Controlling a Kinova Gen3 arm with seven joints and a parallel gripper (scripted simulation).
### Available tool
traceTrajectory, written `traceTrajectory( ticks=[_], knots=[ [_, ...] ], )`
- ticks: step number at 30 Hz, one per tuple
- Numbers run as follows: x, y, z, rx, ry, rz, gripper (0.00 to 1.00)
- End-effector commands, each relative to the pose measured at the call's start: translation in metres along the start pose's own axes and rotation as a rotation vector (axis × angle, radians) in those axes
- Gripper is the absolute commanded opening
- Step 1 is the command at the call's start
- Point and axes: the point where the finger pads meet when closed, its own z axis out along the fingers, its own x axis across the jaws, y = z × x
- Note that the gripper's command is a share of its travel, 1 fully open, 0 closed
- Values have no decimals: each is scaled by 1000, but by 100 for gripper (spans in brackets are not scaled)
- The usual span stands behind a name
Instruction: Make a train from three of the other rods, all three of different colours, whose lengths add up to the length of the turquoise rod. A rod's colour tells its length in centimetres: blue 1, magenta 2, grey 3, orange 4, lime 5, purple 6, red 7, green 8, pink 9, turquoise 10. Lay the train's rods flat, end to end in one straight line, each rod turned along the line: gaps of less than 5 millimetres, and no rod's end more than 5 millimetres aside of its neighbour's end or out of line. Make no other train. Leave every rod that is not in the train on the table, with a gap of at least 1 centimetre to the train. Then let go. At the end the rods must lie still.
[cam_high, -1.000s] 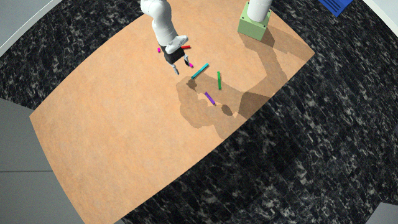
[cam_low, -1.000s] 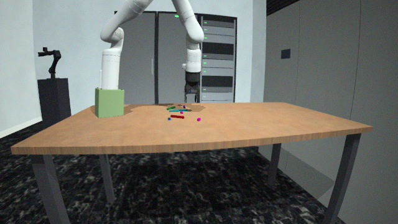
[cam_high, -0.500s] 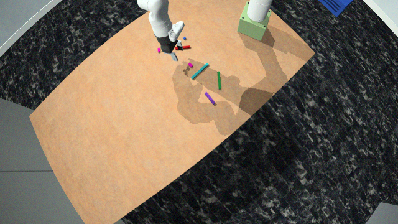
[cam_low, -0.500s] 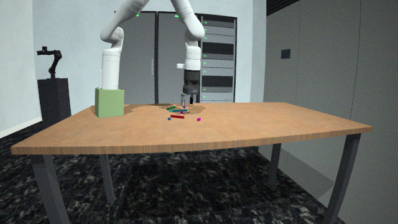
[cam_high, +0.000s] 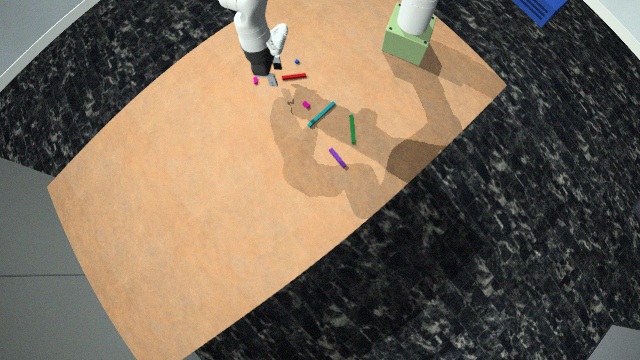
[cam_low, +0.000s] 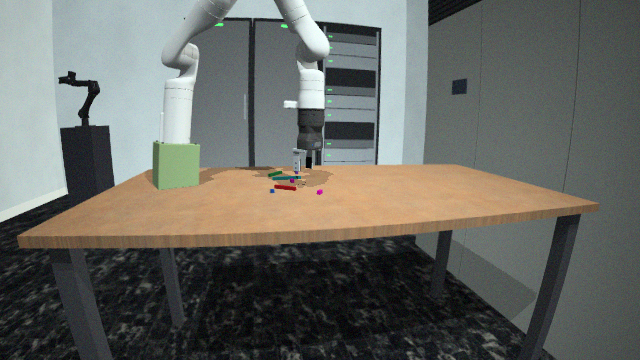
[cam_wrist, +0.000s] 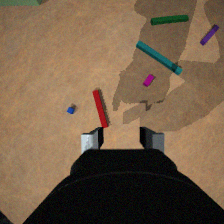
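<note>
My gripper (cam_high: 274, 72) is open and empty, pointing down a little above the table. In the wrist view the gripper (cam_wrist: 122, 140) has its left finger close to the near end of the red rod (cam_wrist: 100, 108). The red rod (cam_high: 294, 76) lies flat. The small blue rod (cam_high: 297, 61) lies beside it, apart from it, and shows in the wrist view (cam_wrist: 71, 109). One magenta rod (cam_high: 306, 104) lies next to the turquoise rod (cam_high: 321, 114). A second magenta rod (cam_high: 255, 80) lies on the gripper's other side, out of the wrist view.
A green rod (cam_high: 352, 129) and a purple rod (cam_high: 337, 157) lie beyond the turquoise rod, each apart from the others. The arm's light green base block (cam_high: 409, 37) stands at the table's far edge. The arm's shadow covers the turquoise and green rods.
</note>
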Motion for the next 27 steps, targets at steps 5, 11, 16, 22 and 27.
traceTrajectory(
  ticks=[5, 11, 16, 22, 27],
  knots=[
    [-10, 12, -4, -27, -16, -43, 100],
    [-10, 13, -4, -29, -17, -47, 100],
    [-10, 13, -4, -29, -17, -47, 100],
    [-10, 13, -4, -29, -17, -47, 100],
    [-10, 13, -4, -29, -17, -47, 100]
  ],
)
